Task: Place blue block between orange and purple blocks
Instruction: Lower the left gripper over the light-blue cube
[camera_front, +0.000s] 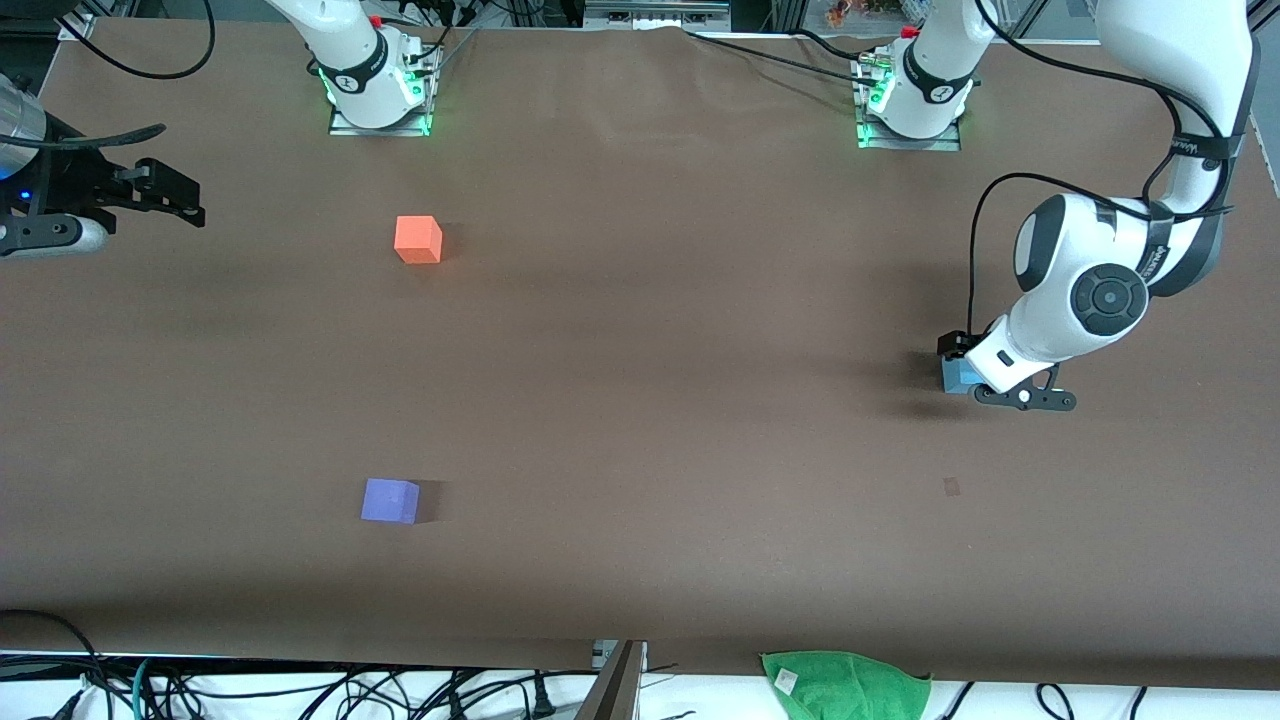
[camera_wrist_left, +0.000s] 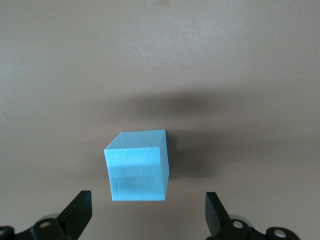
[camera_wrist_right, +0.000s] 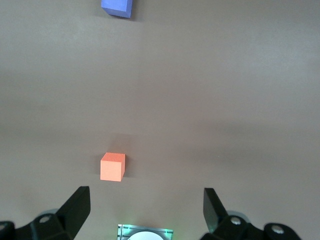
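The blue block rests on the table toward the left arm's end, well apart from the other two cubes. The left gripper is still well above it with jaws spread wide; the left wrist view shows the blue block lying between and below the two fingertips, with clear gaps on both sides, so nothing is clamped yet. The orange block sits toward the right arm's end, farther from the front camera, and the purple block sits nearer that camera in roughly the same line, with bare table between them. The right gripper waits at its own end of the table, jaws apart and empty. Judgement: the step in hand is the grasp. The cube appears turned slightly against the finger line, so the wrist would do well to square up to two flat faces, settle until the pads cover the cube's middle height, then close evenly; a corner pinch risks twisting the cube out. The carry across is long, so a firm, centred hold matters. The target should be the midpoint of the gap, set down flat.
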